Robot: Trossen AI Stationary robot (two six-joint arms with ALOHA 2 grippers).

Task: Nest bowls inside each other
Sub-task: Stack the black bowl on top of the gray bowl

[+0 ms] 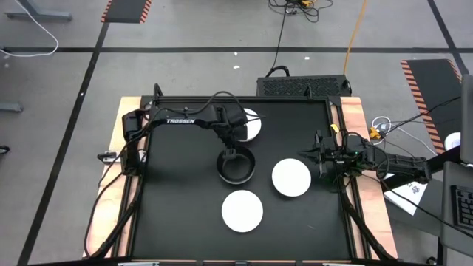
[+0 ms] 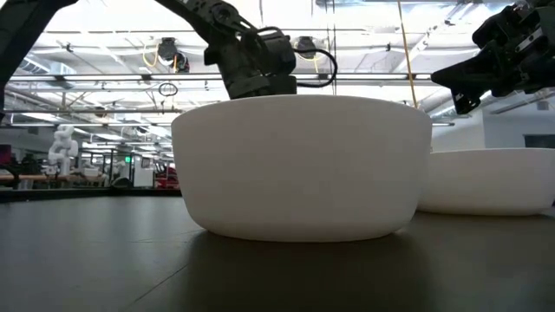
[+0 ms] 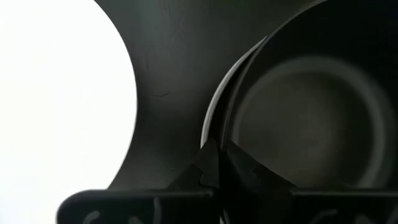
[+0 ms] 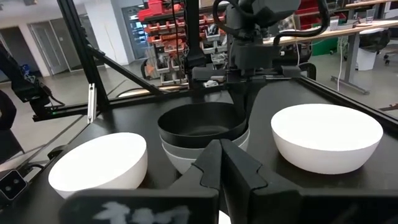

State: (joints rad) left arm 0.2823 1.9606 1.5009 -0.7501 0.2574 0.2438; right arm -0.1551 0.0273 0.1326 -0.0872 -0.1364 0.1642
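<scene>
With my left gripper (image 1: 235,157) pinched shut on the rim of the black bowl (image 1: 236,165), which sits nested in a stack mid-table beside two white bowls (image 1: 291,178), I'd release gently, while my right gripper (image 1: 318,153) waits closed, empty.
</scene>
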